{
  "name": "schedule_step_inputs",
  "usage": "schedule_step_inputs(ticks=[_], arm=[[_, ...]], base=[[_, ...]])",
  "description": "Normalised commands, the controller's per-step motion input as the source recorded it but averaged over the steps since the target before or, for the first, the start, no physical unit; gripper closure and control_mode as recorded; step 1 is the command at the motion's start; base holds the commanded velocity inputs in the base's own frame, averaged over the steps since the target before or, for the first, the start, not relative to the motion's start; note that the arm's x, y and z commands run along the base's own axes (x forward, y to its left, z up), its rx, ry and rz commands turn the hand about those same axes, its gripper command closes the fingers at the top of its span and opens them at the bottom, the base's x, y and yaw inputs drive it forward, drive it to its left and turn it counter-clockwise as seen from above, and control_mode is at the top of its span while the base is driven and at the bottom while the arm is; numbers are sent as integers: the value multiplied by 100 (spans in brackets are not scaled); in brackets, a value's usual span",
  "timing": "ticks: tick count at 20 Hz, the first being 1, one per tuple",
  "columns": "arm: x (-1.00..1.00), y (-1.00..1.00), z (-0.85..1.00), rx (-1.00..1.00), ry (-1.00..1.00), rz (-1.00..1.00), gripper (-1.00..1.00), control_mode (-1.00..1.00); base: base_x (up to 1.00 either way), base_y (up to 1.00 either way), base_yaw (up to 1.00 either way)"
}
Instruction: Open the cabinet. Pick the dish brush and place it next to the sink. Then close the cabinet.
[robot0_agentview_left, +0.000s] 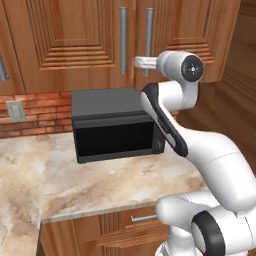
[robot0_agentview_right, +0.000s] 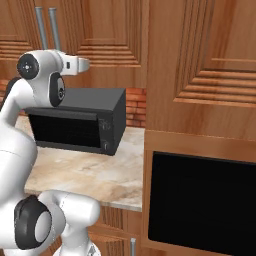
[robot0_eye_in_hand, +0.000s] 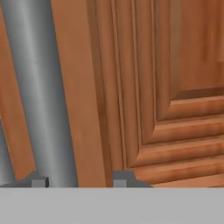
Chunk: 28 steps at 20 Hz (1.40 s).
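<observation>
Cabinet (robot0_agentview_left: 75, 35), wide brown wood with two doors and long silver bar handles, on wall above black microwave (robot0_agentview_left: 117, 125) on counter (robot0_agentview_left: 100, 185). Doors both shut. Fingers (robot0_eye_in_hand: 81, 180) part open around right door's handle (robot0_eye_in_hand: 41, 92), not squeezing. Opening not done; dish brush, closing all left.

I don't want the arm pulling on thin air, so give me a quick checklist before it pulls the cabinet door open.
1. Cabinet doors both shut, nothing opened yet: ok.
2. Hand at the right door's handle: ok; the bar runs up between the fingertips in the hand view.
3. Fingers closed on the bar: not ok; a gap shows beside it.
4. Microwave below, apart from the hand: ok.
5. Dish brush located: cannot tell; doors are closed.
</observation>
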Motion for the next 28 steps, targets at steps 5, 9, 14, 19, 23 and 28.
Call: schedule_step_inputs(ticks=[5, 9, 14, 19, 23, 28], arm=[[-51, -71, 20, 4, 0, 0, 100, -100], [-68, -87, 6, 4, 0, 0, 100, -100], [-79, -91, 0, 5, 0, 0, 100, -100], [-79, -89, 4, 2, 1, 0, 100, -100], [-72, -77, 10, 0, 5, 0, 100, -100], [-33, -44, 2, 0, 14, -1, 100, -100]], base=[[0, 0, 0], [0, 0, 0], [0, 0, 0], [0, 0, 0], [0, 0, 0], [0, 0, 0]])
